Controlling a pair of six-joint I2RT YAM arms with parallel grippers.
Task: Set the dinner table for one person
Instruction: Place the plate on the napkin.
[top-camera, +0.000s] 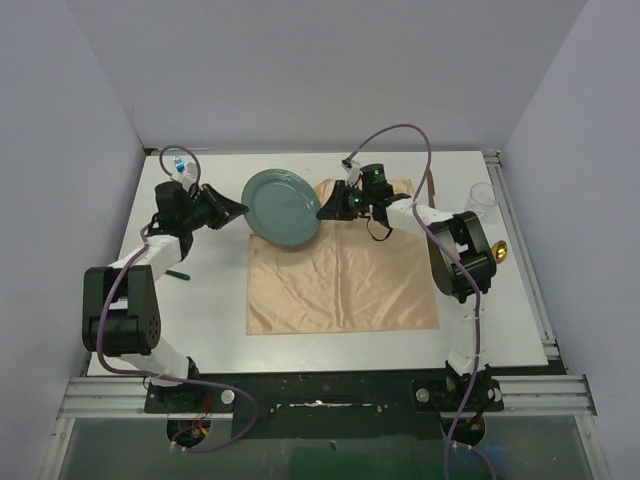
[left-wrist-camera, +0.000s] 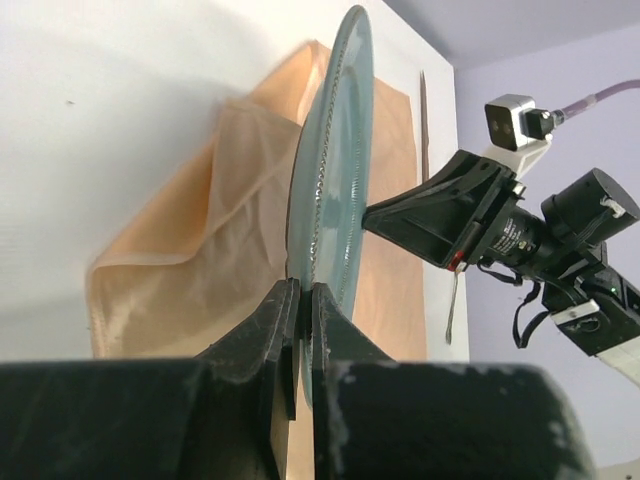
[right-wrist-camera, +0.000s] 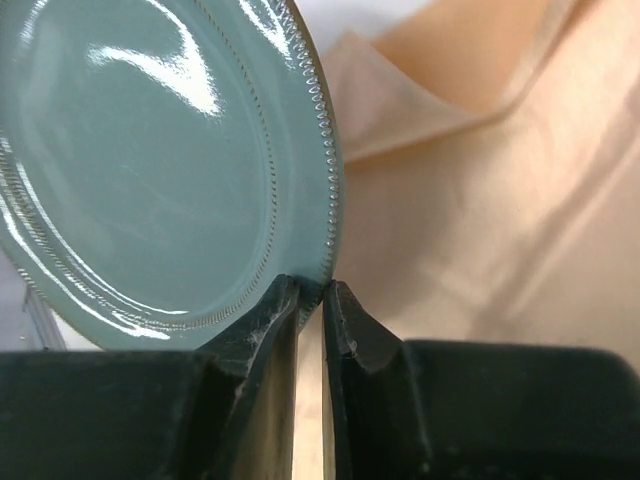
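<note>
A teal-green plate with a beaded rim sits between both arms, over the far left corner of the peach cloth on the white dinner table. My left gripper is shut on the plate's left rim; in the left wrist view the plate runs edge-on into the pinched gripper. My right gripper is shut on the opposite rim. In the right wrist view that gripper nips the edge of the plate, with the cloth behind.
A clear glass stands at the far right by the rail. A small gold object lies next to the right arm. A dark utensil lies left of the cloth and a thin brown stick at its far right. The cloth's far left corner is folded.
</note>
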